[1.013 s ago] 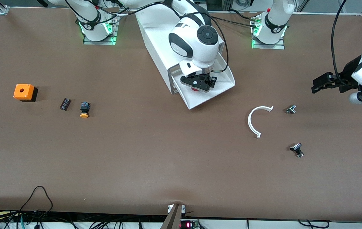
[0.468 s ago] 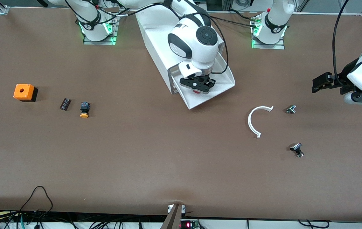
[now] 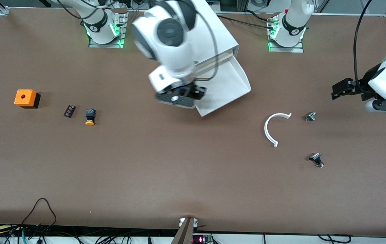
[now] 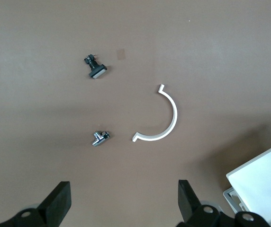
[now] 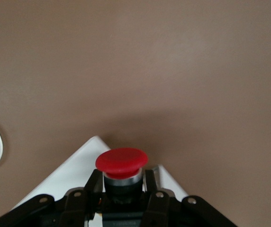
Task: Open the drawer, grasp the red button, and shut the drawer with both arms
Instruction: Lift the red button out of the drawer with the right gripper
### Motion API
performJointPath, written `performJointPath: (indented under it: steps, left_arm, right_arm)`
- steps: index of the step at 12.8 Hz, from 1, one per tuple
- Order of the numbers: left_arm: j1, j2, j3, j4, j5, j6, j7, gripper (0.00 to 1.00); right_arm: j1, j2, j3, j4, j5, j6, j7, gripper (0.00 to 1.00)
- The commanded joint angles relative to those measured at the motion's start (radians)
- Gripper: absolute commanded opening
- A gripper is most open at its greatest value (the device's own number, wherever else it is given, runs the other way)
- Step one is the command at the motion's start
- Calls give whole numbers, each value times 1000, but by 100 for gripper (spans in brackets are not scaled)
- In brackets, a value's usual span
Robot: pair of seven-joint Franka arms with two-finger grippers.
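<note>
The white drawer [image 3: 228,83] stands pulled out of the cabinet [image 3: 215,34], and its tray shows nothing in it. My right gripper [image 3: 182,98] hangs in the air over the drawer's corner at the right arm's end. In the right wrist view this gripper [image 5: 121,182] is shut on the button [image 5: 121,162], clamping its black body with the red cap upward, above the drawer's white corner [image 5: 74,172]. The arm hides the button in the front view. My left gripper [image 3: 340,88] waits open and holding nothing over the left arm's end of the table; its fingers [image 4: 59,201] stand wide apart.
A white curved strip [image 3: 270,130] lies between the drawer and the left gripper, with two small metal parts [image 3: 310,116] [image 3: 317,160] beside it. At the right arm's end lie a yellow-capped button [image 3: 90,117], a small black block [image 3: 69,110] and an orange box [image 3: 26,98].
My right gripper shut on the red button in the drawer, then rose with it and swung toward the right arm's end. The left arm barely shifted.
</note>
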Motion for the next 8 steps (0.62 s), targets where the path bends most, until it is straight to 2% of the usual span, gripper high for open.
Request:
performJointPath:
  steps: [1,3,6,8]
  left_arm:
    - [-28,31,-29,1,28,-2,-121,99]
    - [-61,56,-49,1,25,1,-251,99]
    - [-134,111,-64,-2,13,25,-457,99]
    - [-200,151,-66,-16,4,79,-593,99]
  right_arm:
    - [-121,-56,16,-28,51,-110,-246,0]
    - [-205,-85,0,-66,52,-142,-460,0]
    - [-368,-207,-9,-324,37,-43,-822,0]
    - [-457,-232,-29,-454,20,51,-999,0]
